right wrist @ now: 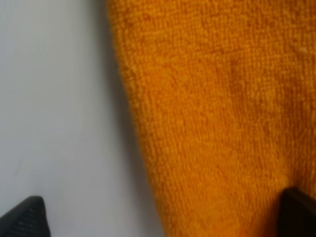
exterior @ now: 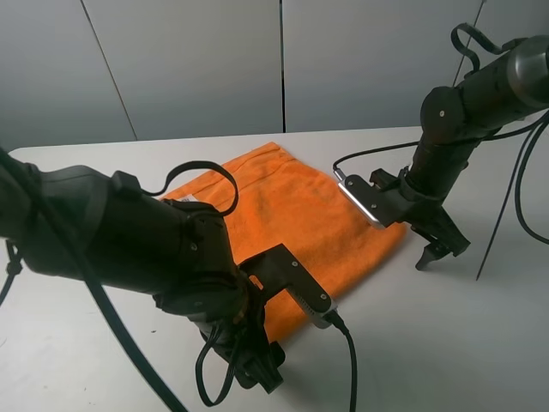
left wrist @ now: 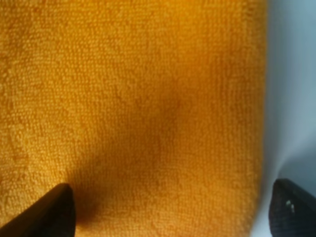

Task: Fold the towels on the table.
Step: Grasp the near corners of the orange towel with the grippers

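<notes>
The orange towel (exterior: pixel 317 215) lies flat in the middle of the white table (exterior: pixel 446 343), its long axis running from the far left toward the near right; the white label (exterior: pixel 185 199) is at the far end.

The near short edge is what matters - one gripper stands at each end of it. The left gripper (exterior: pixel 257 365) hangs over the near corner, jaws apart; in its wrist view one jaw is above cloth and the other above bare table, so the hem lies between them. The right gripper (exterior: pixel 439 249) is at the right corner, also apart, straddling its hem in the same way.

Neither arm is nearer; I judge both should pinch here and carry this edge toward the far end - along the long axis.
</notes>
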Motion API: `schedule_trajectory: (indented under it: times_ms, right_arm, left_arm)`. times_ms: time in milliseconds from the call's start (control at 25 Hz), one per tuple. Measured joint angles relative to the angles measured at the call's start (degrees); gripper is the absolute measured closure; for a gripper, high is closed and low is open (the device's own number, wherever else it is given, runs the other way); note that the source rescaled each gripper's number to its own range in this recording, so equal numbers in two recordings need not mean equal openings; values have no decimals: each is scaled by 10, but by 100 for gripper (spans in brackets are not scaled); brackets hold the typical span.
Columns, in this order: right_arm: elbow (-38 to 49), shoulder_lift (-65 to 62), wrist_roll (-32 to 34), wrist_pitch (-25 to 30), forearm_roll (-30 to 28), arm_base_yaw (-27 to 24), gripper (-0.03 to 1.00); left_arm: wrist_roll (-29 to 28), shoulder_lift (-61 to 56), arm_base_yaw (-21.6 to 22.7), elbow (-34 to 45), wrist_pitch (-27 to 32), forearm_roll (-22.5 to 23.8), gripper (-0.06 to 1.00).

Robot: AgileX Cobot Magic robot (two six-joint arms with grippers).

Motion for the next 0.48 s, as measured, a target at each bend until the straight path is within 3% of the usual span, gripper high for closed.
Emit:
schedule_trajectory:
  times_ms: [480]
  right_arm:
    - [-5,9,5,7,-10,1,-3]
  left_arm:
    - [0,9,0,0,-3,-36,-6]
